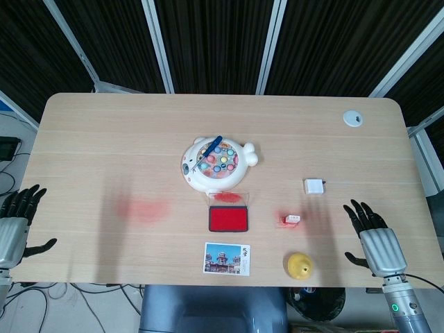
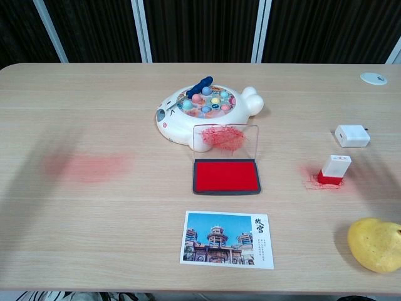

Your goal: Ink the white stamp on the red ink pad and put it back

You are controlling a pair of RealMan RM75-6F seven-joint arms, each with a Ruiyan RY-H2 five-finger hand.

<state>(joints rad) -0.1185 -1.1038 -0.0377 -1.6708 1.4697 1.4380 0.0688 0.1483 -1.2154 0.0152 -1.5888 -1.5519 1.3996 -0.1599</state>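
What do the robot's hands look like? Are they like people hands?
A bit like them. Both the left hand and right hand have thin black fingers on a ribbed silver-grey metal back. The right wrist below is a grey tube with a small green light. No sleeves or writing show.

Both views are bright and evenly lit from overhead. The counter (image 1: 104, 139) shows no strong glare; broad, soft-edged shadow bands cross its left part in the head view, and a dim patch lies at left in the chest view. The background beyond the counter is dark. Focus is sharp across both views. The clear lid of the ink pad (image 2: 225, 139) shows only faint reflection. Counter edges bow slightly in the chest view.
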